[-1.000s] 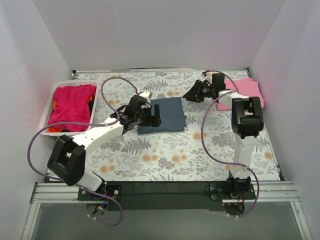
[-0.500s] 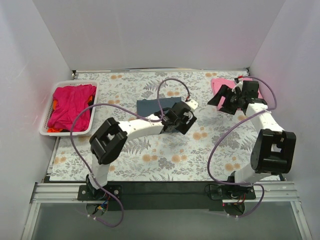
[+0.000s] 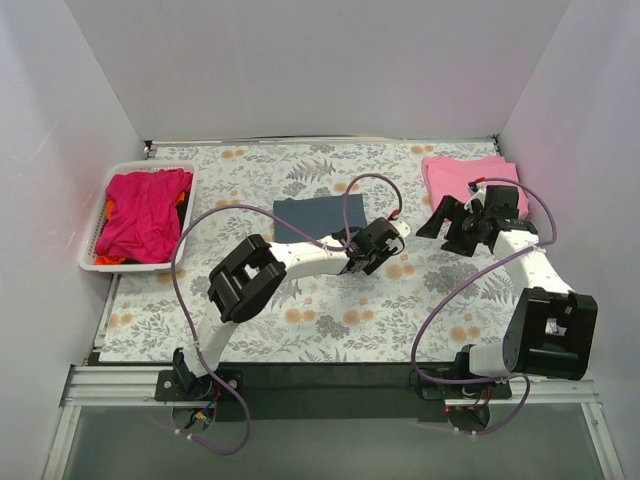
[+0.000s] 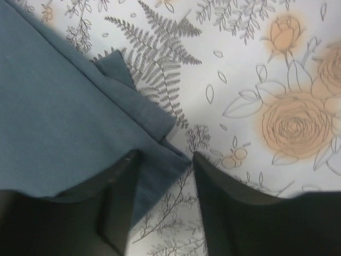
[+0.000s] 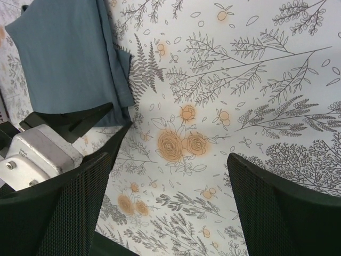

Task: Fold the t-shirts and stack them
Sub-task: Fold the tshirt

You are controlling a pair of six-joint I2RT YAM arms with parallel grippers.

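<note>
Two arms, four t-shirts and one basket, all on a floral tabletop [image 3: 320, 310]. Item one: slate blue-grey t-shirt [image 3: 318, 217], folded flat into a rectangle, lying near the middle of the tabletop toward its far side. Item two: light pink t-shirt [image 3: 462, 176], folded, at the far right corner, well apart from the first. Item three: magenta t-shirt [image 3: 143, 208], crumpled, filling the white slotted basket [image 3: 100, 262] at the far left. Item four: orange-red t-shirt [image 3: 181, 198], only a sliver showing beside the magenta one in the same basket. Left tool [image 3: 376, 246]: low at the near right corner of the slate blue-grey t-shirt, fingers spread, the cloth's corner lying in the gap between them and not pinched; whether a finger touches the cloth cannot be told. Right tool [image 3: 447, 222]: above bare tabletop between the two folded shirts, fingers spread wide with nothing between them.
</note>
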